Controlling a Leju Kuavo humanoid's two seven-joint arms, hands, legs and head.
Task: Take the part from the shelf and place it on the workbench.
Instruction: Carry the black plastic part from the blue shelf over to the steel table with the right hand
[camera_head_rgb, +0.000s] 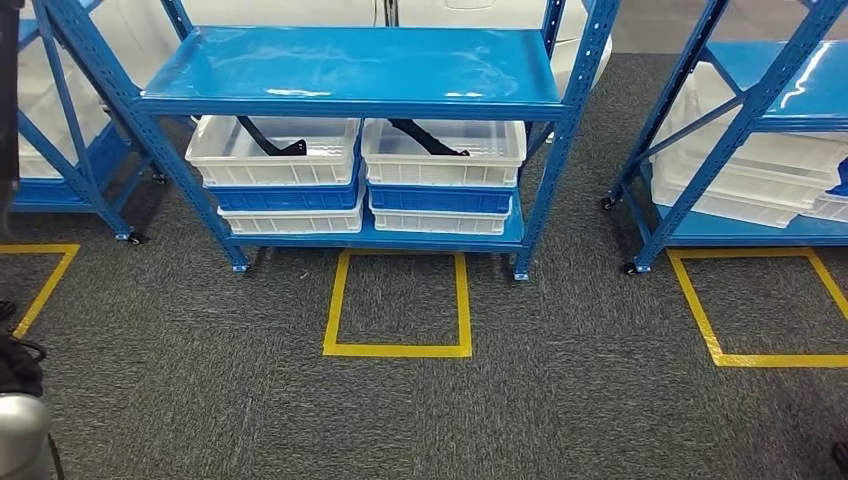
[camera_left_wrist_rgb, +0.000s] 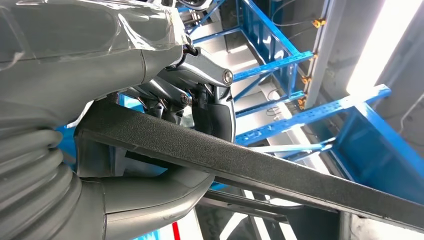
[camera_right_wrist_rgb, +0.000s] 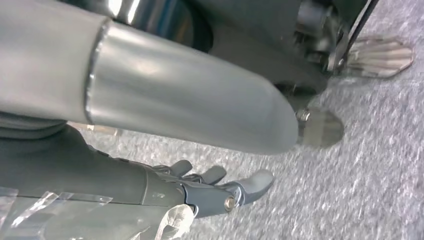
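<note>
Now the left hand (camera_left_wrist_rgb: 190, 105) grips a long black part (camera_left_wrist_rgb: 260, 167), fingers wrapped round it. The right hand (camera_right_wrist_rgb: 210, 187) hangs loose, holding nothing. Such a long part could bump the shelf (camera_head_rgb: 350, 70) and slip.

part (camera_left_wrist_rgb: 260, 170): far end cut off by frame edge | left hand (camera_left_wrist_rgb: 200, 107): fingers partly hidden behind part

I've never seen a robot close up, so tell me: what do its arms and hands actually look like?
The left hand has a grey ribbed cover at the wrist, a thick smooth grey thumb, bright metal linkages with small screws, and dark fingers; clear plastic film wraps the part behind it. The right hand has grey metal fingers with rounded tips and the same clear film, beside a smooth silver tube.
</note>
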